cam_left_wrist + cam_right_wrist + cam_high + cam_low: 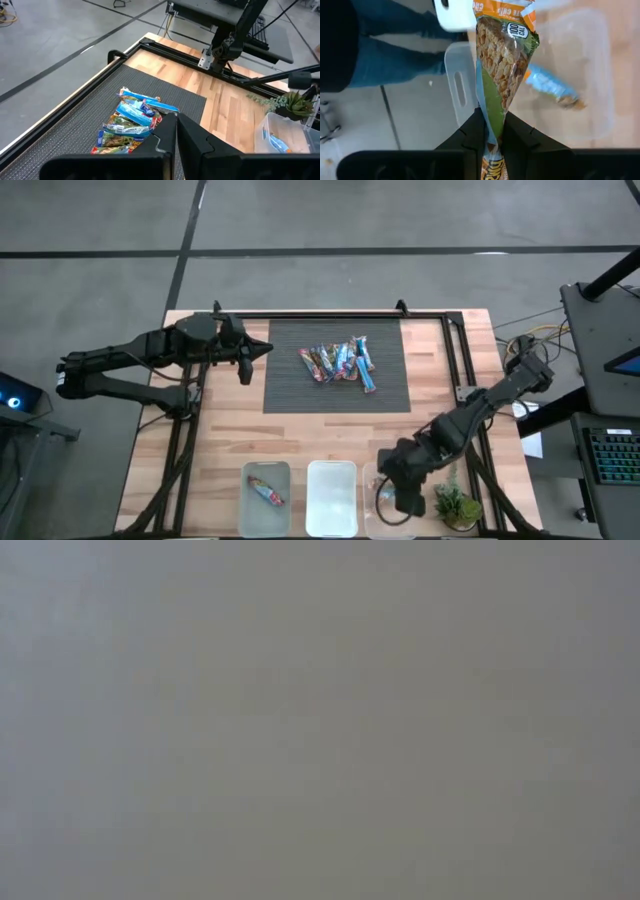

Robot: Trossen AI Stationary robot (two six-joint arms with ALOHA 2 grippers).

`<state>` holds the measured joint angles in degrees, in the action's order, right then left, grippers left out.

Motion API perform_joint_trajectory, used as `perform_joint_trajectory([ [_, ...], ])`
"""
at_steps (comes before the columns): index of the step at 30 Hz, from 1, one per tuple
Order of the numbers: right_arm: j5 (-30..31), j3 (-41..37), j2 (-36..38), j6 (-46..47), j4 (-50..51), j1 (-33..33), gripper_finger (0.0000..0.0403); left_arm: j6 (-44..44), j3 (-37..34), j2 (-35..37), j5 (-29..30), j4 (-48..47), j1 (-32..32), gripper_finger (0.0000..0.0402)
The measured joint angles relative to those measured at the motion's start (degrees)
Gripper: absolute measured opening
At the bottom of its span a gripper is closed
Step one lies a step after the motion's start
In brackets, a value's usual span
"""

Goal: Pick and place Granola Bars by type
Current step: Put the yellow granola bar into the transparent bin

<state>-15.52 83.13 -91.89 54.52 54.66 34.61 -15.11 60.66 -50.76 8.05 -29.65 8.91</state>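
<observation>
Several granola bars [340, 362] lie in a heap on the dark mat [290, 385]; the left wrist view shows the same heap of bars [131, 122]. My left gripper [247, 358] hovers shut at the mat's left edge, holding nothing. My right gripper [393, 488] is over the right clear bin [378, 520] at the near edge, shut on a green and orange granola bar [502, 65]. A blue bar [552, 87] lies in that bin [585, 70]. A red bar [266, 490] lies in the left bin [250, 515]. The low view shows only grey. My right gripper pinches the green and orange bar between its two fingers near one end of the wrapper [492, 131]. The fingers slant down from the table's right and lie in line with the bar. The bar juts out past the fingertips, lifted clear above the right bin.
A middle clear bin [331, 498] stands between the other two. A small green plant [458, 505] sits at the near right corner, close to my right arm. A black frame [330, 313] runs along the far edge. A person's legs [385, 55] stand beyond the near edge.
</observation>
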Motion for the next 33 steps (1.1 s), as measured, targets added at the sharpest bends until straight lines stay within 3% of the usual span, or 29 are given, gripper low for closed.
perform_joint_trajectory([
  [9,-1.6,0.0,-4.1,15.1,-1.9,1.1,0.0043,-2.6,0.0,0.0,-1.3,0.0,0.0,0.0000],
  [17,-0.7,0.0,-5.9,38.9,-3.9,1.2,0.0043,-2.9,0.0,0.0,-2.0,0.0,0.0,0.0000],
  [25,11.1,0.0,-6.5,61.6,-4.0,2.7,0.0043,-2.9,0.0,0.0,-3.3,0.0,0.0,0.0000],
  [33,14.4,0.0,-7.9,70.5,-3.8,4.5,0.0043,-3.0,0.0,0.0,-4.3,0.0,0.0,0.0000],
])
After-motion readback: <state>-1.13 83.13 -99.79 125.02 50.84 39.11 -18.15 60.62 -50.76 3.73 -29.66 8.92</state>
